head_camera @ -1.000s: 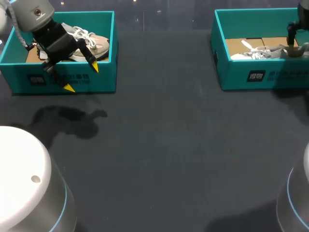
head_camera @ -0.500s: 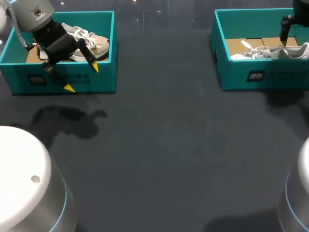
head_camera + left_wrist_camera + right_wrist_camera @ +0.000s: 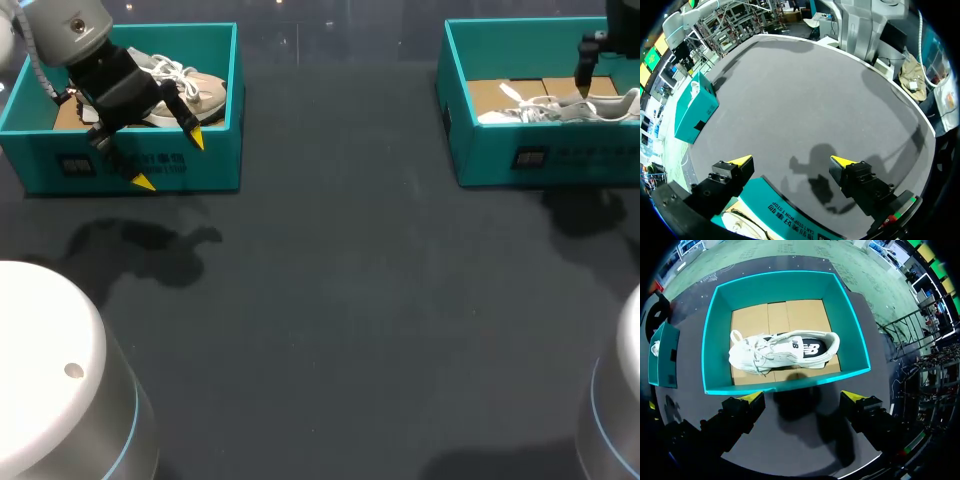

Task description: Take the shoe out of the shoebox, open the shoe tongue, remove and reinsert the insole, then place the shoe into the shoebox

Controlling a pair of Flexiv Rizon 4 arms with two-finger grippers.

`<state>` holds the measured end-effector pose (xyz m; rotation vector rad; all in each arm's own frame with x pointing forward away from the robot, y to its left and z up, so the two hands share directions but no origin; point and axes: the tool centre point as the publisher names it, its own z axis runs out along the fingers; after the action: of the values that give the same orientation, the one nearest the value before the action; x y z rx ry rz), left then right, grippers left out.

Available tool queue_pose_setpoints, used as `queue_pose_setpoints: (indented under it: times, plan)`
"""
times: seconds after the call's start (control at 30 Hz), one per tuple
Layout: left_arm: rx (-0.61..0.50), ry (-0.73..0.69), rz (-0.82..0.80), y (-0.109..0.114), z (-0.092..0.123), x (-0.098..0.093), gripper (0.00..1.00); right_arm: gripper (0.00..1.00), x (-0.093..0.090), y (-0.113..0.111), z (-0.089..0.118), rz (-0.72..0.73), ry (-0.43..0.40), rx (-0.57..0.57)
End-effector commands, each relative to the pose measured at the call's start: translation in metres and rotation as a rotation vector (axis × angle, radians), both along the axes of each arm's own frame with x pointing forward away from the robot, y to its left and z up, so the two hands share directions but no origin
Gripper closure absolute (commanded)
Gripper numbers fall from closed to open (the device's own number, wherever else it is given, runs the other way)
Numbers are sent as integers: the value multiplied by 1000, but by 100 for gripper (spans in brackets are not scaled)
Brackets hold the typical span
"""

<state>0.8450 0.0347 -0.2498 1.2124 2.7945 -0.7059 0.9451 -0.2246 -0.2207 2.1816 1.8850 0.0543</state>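
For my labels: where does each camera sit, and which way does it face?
Head: above and behind, looking down on the table; left claw, right arm show.
Left wrist: looks past left box across the table; open left claw.
Right wrist: looks down into right box at the shoe; open right claw.
All share both boxes.
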Motion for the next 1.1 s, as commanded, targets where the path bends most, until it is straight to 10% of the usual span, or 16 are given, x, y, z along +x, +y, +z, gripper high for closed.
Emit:
queue_pose_setpoints:
  times: [0.03,0.6,1.1]
  plan:
    - [2,-1,-1,0,0,0,0,0,-1,0,0,0,-2,-1]
    - [2,-1,-1,0,0,0,0,0,-81,26,25,46,80,63]
    - [-21,-26,-67,8,7,10,0,0,-101,34,28,84,101,67]
